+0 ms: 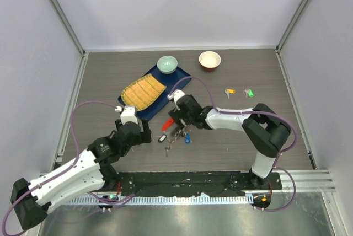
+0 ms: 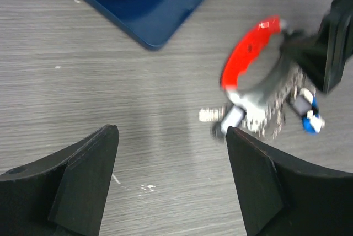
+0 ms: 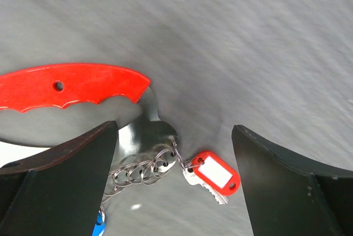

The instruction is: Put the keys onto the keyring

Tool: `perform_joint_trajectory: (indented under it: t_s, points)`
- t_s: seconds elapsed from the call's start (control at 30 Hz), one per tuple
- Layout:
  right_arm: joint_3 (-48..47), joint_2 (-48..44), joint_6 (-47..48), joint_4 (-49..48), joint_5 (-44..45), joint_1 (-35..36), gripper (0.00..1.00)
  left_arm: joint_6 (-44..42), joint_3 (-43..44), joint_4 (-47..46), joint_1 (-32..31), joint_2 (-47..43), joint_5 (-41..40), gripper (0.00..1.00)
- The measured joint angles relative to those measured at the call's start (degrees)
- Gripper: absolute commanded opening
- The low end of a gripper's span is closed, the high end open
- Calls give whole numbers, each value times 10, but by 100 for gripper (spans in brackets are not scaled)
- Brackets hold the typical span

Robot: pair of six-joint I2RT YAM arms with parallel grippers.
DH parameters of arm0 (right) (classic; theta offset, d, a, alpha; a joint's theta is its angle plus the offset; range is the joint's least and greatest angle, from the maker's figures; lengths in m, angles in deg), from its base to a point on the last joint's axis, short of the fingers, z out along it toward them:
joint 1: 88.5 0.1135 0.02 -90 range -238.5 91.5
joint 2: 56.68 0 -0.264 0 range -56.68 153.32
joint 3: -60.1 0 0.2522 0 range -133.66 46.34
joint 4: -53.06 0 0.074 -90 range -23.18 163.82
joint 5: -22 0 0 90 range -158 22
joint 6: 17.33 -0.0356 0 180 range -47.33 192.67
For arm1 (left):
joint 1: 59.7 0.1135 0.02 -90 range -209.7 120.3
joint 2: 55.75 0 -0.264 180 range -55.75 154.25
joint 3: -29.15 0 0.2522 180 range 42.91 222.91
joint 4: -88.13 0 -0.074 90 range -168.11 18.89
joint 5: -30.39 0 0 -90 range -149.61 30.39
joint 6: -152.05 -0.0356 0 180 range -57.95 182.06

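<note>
Work on the bare surface (image 1: 231, 148) near the blue tray (image 1: 144, 109). Both grippers stand wide and hold nothing. The right gripper (image 3: 175, 127) hovers directly over the keyring (image 3: 71, 87): the red loop runs beneath one finger, and the chain lies between the two. For the left gripper (image 2: 171, 131), the keyring lies ahead and to the right. Close the right gripper on the rigid red loop, not the loose chain, so the ring cannot swing. The yellow key (image 1: 230, 91) and green key (image 1: 249, 93) lie close together, farther out and right of the right gripper. Grasp each by its plastic head.
</note>
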Motion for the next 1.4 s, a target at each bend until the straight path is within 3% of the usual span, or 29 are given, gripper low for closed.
perform_joint_trajectory:
  t_s: [0.17, 0.33, 0.57, 0.67, 0.83, 1.4]
  points:
    - [11, -19, 11, 11, 37, -51, 92, -10, -1, -64, 0, 74, 74, 80]
    - [59, -108, -28, 2, 25, -44, 98, -10, 3, -122, 0, 137, 106, 77]
    - [70, -192, -120, -53, -15, -42, 75, -17, 47, -165, 0, 207, 92, 70]
    - [52, -165, -183, -44, -50, -43, 60, -23, 47, -170, 0, 200, 75, 69]
    - [5, -96, -253, -3, -90, -30, 45, -26, 35, -170, 0, 156, 47, 68]
    - [-53, 23, -357, 78, -169, -10, 29, -27, -20, -166, 0, 87, 31, 67]
